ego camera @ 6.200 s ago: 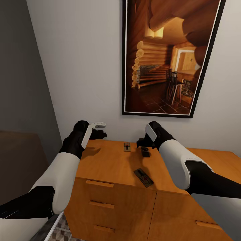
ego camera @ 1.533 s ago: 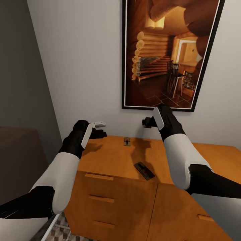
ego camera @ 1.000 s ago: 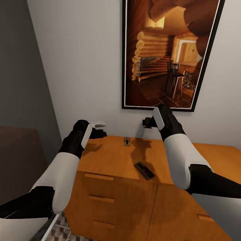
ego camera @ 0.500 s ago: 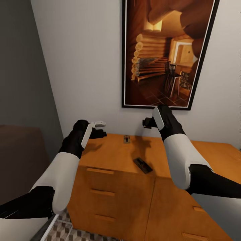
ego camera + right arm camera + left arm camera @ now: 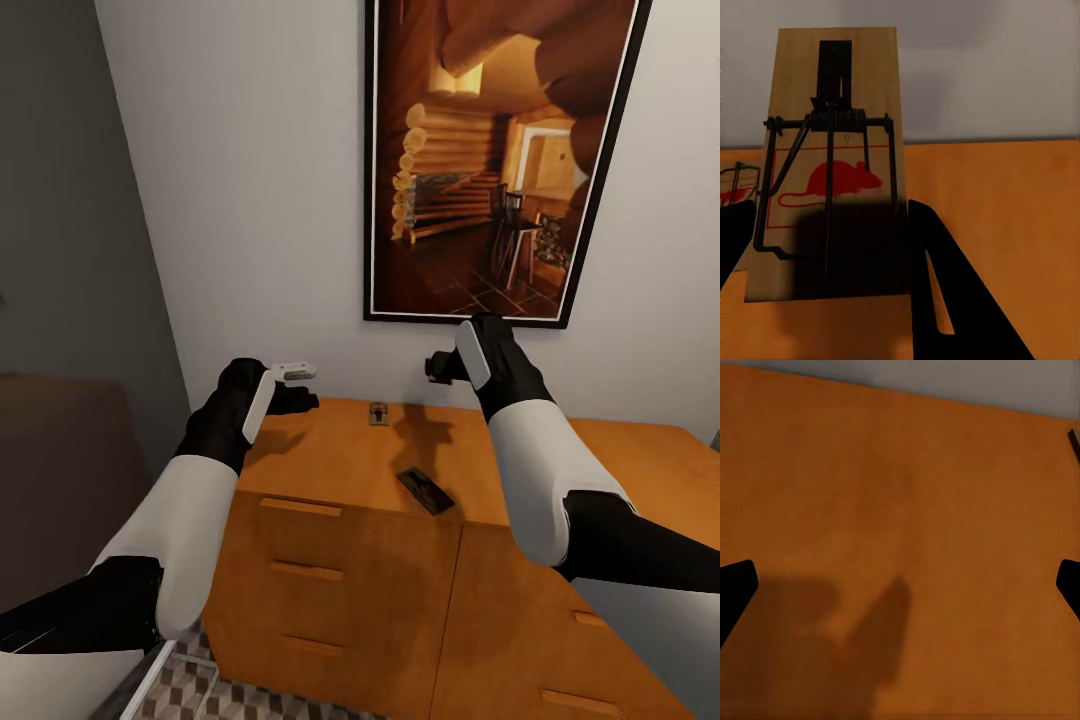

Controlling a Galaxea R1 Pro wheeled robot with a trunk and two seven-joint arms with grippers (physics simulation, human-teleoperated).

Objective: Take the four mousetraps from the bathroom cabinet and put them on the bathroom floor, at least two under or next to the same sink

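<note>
Right hand [image 5: 436, 366] raised above the cabinet [image 5: 330, 470] top, near the wall; the right wrist view shows it clenched on a trap [image 5: 832, 161], the board pinched at one end between the fingers [image 5: 945, 285] and standing out from them, spring wire and red mouse print facing the camera. Left hand [image 5: 300, 388] hovers over the cabinet's left rear corner, released and empty; in its wrist view both fingertips [image 5: 735, 589] sit wide apart over bare wood.

Two more traps lie on the cabinet: a far trap [image 5: 379, 414] by the wall and a near trap [image 5: 426, 491] close to the front edge. A fourth I cannot find.

Risks, as judged: the grip takes only one end of the board, so a quick swing toward the floor [image 5: 215, 690] could let it pivot or slip; the near trap could be knocked off by a low arm pass.

The head view hides the held trap behind the wrist; the right wrist view supplies it. Only the head view places the other two traps together.
</note>
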